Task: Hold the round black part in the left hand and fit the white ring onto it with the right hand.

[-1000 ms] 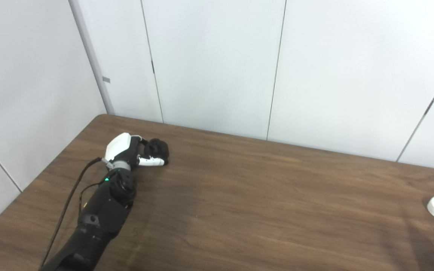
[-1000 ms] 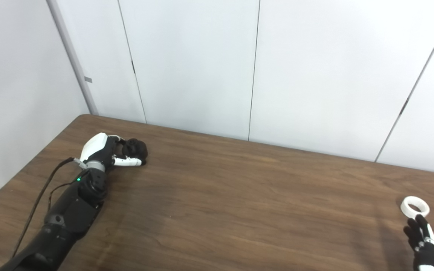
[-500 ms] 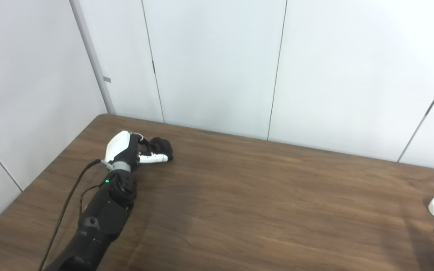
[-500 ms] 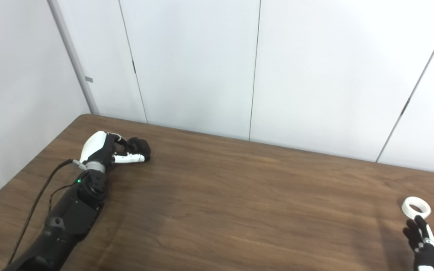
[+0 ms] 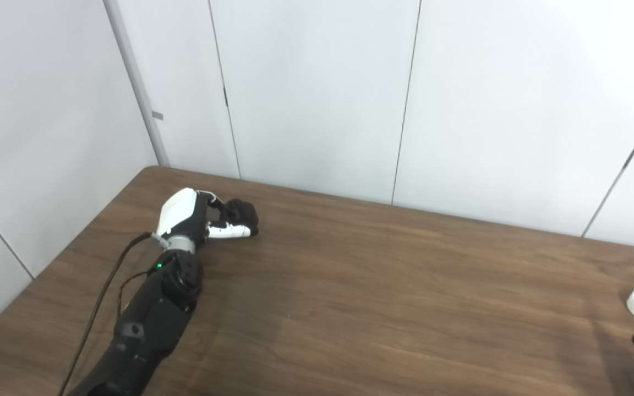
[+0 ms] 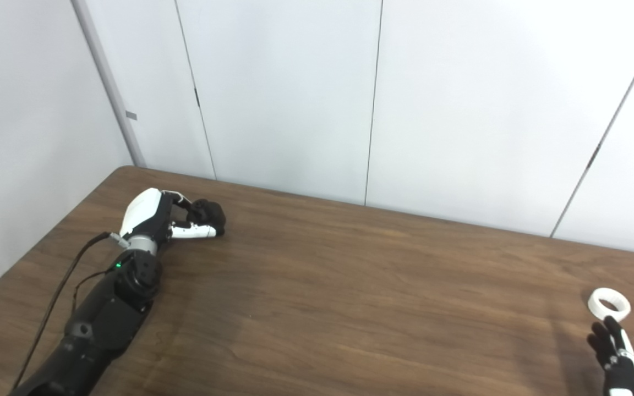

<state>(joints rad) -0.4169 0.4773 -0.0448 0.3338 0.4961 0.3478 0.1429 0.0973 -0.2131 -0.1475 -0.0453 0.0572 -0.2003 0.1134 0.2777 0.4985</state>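
The left hand [image 5: 196, 217] lies at the far left of the wooden counter [image 5: 377, 286], its fingers [image 6: 193, 232] curled around the black part [image 5: 241, 212]; the white ring [image 6: 608, 303] lies flat at the right edge, just beyond the right hand [image 6: 617, 357], whose fingers are spread, holding nothing

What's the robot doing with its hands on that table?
Its left hand is closed around the round black part at the far left of the brown table. The white ring lies flat at the right edge. The right hand sits just in front of the ring, fingers apart, not holding it yet.
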